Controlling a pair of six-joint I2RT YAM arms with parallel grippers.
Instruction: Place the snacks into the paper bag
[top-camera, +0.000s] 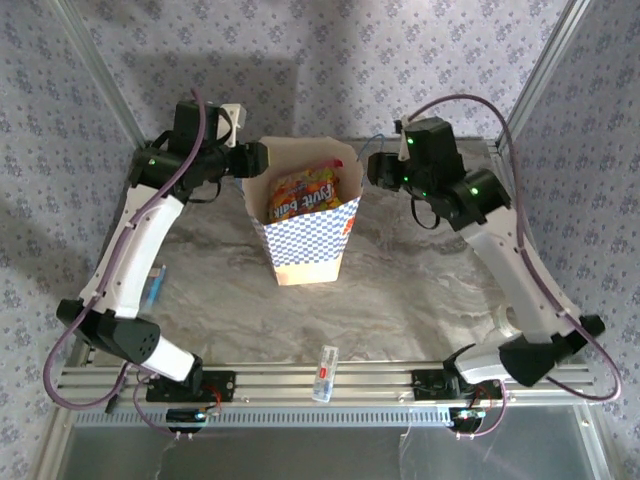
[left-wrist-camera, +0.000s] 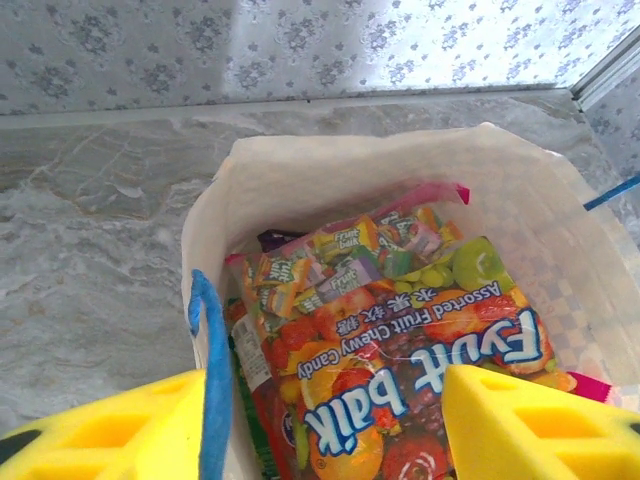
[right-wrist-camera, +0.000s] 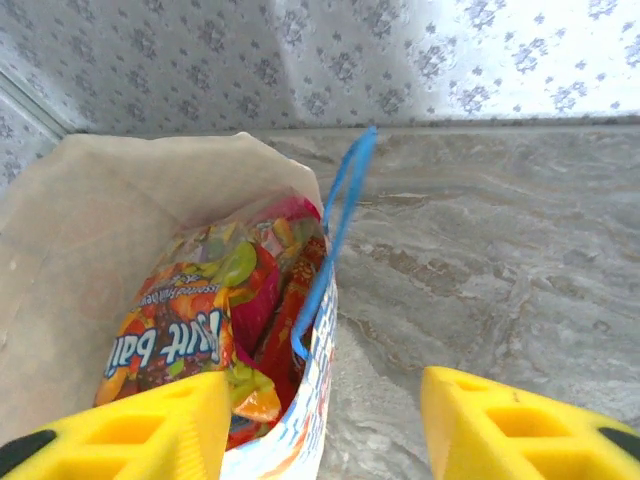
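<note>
**Both arms at the bag's rim**

My arms reach in from either side. My left fingers (left-wrist-camera: 110, 425) and right fingers (right-wrist-camera: 520, 420) stand apart, gripping nothing, each near a rim of the paper bag (top-camera: 310, 240). The snacks (top-camera: 303, 192) lie inside it. Bare bench (top-camera: 420, 290) lies around it.

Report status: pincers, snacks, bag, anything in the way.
Left pincer open, right pincer open, either side of paper bag rim. Snacks inside bag. Clear tube at near edge, out of the way.
</note>
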